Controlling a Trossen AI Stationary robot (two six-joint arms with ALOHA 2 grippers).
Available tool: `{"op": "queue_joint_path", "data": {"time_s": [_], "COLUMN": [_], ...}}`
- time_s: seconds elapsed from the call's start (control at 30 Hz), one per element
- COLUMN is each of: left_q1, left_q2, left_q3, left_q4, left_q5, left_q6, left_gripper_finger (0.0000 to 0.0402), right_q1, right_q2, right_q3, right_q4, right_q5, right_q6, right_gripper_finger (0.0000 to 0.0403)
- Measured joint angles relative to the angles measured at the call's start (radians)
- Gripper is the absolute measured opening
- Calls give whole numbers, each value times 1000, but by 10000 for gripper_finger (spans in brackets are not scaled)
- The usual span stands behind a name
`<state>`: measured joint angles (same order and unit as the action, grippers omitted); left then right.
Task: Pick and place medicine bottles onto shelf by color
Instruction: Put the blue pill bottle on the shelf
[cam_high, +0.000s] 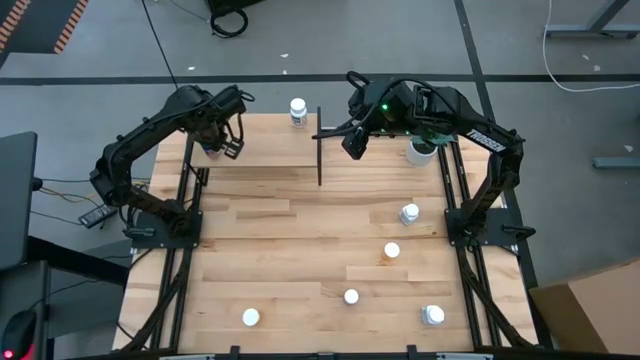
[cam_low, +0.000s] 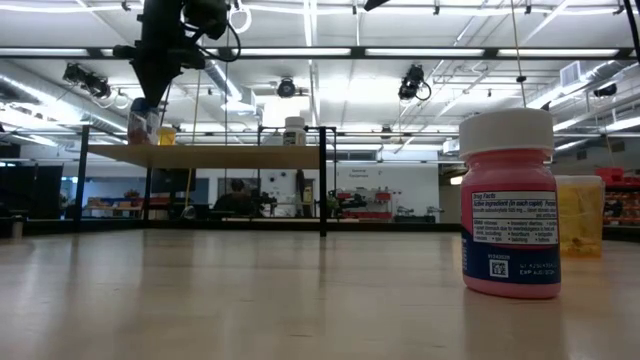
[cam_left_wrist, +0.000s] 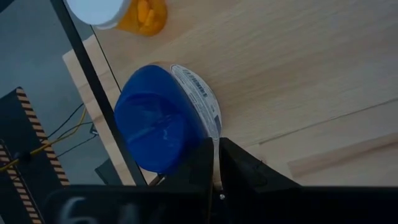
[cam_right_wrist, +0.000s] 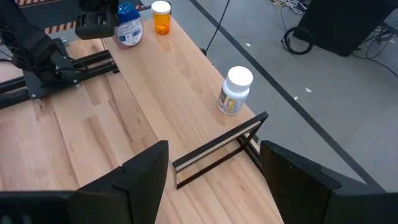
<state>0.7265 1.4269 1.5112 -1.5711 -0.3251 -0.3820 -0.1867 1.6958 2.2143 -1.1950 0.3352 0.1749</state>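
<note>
Orange bottle (cam_left_wrist: 144, 14) — yellow pills inside — on shelf (cam_left_wrist: 298, 68).

Blue-capped bottle (cam_left_wrist: 160, 118), orange bottle (cam_right_wrist: 161, 18) white cap, white bottle (cam_right_wrist: 235, 91), pink bottle (cam_low: 510, 205) white cap, light-wood shelf (cam_right_wrist: 180, 81), black frame.

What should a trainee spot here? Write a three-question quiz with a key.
1. True or false: the right gripper holds a bottle.
2. Which bottle on the shelf stands nearest the left gripper? A white bottle, B blue bottle, C orange bottle.
3. In the high view, how many bottles stand on the table, off the shelf?

Key: 1 false, it is open and empty. 2 B. 3 five.
</note>
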Motion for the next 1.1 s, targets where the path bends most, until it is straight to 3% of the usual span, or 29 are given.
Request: {"op": "queue_joint_path", "data": {"time_s": [0.77,1.1], "left_q1": [0,1], "left_q2": [0,0], "left_q3": [0,0], "left_q4": [0,0], "left_q5": [-4,-14], "left_q6": [33,-135], "left_gripper_finger": [17,70], "right_q1": [0,0], "right_q2": [0,0], "right_q3": [0,0], "right_q4": [0,0], "right_q5": [0,0], "right_q6": [-22,-22], "right_gripper_finger": [261,261]}}
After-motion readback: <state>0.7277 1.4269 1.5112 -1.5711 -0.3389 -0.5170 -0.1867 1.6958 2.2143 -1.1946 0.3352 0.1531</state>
